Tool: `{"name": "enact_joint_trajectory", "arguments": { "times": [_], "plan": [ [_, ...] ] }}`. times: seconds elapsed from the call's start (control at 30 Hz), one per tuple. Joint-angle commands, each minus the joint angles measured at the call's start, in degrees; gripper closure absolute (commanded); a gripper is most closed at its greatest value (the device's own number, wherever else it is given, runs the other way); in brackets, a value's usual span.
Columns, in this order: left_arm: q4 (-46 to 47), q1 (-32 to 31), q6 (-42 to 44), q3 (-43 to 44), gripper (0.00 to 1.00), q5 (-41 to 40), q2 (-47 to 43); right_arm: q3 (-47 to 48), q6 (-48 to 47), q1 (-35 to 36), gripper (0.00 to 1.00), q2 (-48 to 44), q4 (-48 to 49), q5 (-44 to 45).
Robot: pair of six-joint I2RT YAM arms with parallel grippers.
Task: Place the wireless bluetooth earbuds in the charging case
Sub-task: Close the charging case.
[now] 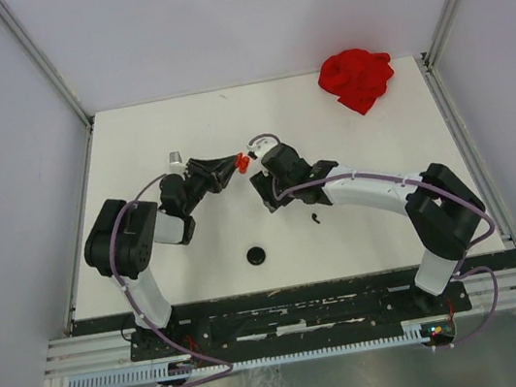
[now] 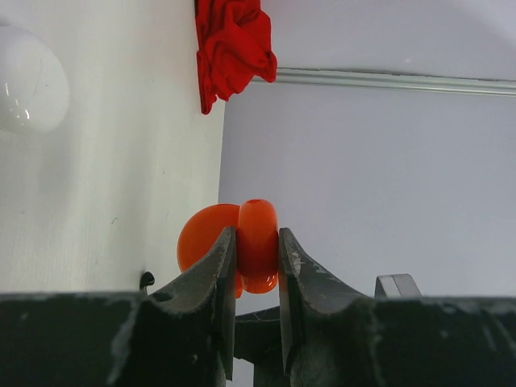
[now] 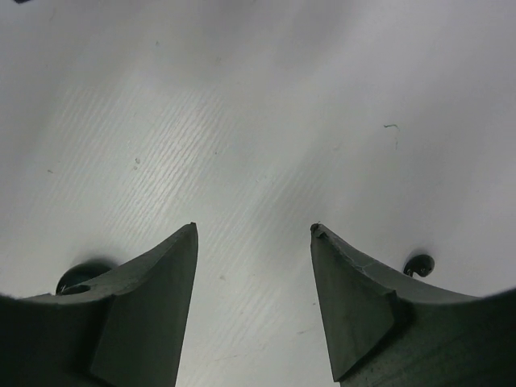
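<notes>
My left gripper (image 2: 256, 232) is shut on a red round charging case (image 2: 258, 238), held edge-on above the table; a second red round half (image 2: 203, 234) sticks out beside the left finger. From above, the case (image 1: 243, 163) hangs between the two arms. My right gripper (image 3: 254, 230) is open and holds nothing, over bare table just right of the case (image 1: 263, 196). One tiny black earbud (image 3: 419, 264) lies by its right finger, and shows from above (image 1: 315, 219). A black disc (image 2: 146, 280) lies near the left finger.
A crumpled red cloth (image 1: 356, 80) lies at the back right of the white table (image 1: 179, 127). A black disc (image 1: 256, 255) sits near the front middle. A white part of the right arm shows at the left wrist view's upper left. A dark round thing (image 3: 79, 276) peeks from behind the right gripper's left finger.
</notes>
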Motion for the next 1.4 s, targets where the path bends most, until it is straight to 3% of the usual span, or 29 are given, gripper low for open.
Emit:
{"name": "enact_joint_trajectory", "arguments": {
  "times": [0.0,0.1,0.37,0.7,1.37],
  "plan": [
    [5.3,0.2,-2.3,-0.2,0.97,0.8,-0.3,2.3,0.7,-0.2,0.33,0.3,5.4,4.9],
    [4.3,0.1,-3.0,-1.0,0.97,-0.4,-1.0,3.2,1.0,-0.3,0.32,1.3,7.8,6.2],
    [2.9,-2.6,-8.3,-3.2,0.97,-7.5,-2.7,-2.9,-2.5,0.1,0.29,2.5,28.2,5.9],
    [4.1,-5.2,-12.9,-2.3,0.97,-10.2,-1.2,0.4,-5.3,1.6,0.27,7.6,29.3,11.8],
    [2.9,-5.6,-14.4,-1.6,0.97,-8.7,0.3,-5.7,-12.5,1.7,0.24,12.6,51.3,22.8]
  ]
}}
